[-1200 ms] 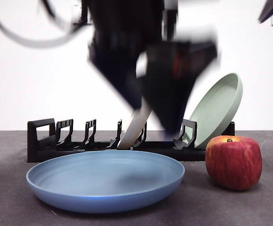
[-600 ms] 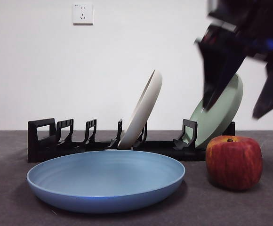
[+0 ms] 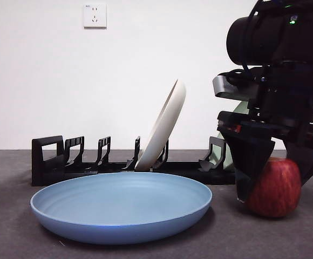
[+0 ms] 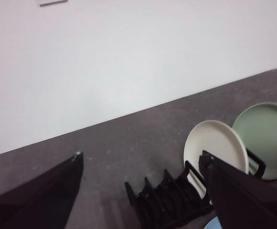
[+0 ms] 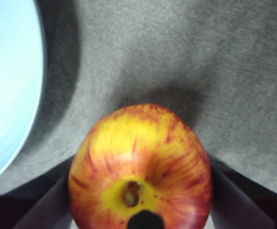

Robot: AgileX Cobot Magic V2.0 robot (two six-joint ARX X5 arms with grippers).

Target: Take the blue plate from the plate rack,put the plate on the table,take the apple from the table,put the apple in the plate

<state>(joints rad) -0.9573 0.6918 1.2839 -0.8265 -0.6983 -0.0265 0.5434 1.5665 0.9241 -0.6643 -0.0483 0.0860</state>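
Right wrist view: red, yellow-streaked apple (image 5: 139, 167) between right gripper's (image 5: 139, 210) wide jaws.

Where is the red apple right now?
The red apple with yellow streaks sits on the dark grey table, at the front view's right beside the light-blue round plate, between the right end effector's open jaws.

Cream-white plate (image 3: 163, 128) leaning upright; pale green plate (image 4: 267, 139) beside it — wall socket (image 3: 94, 15) above.
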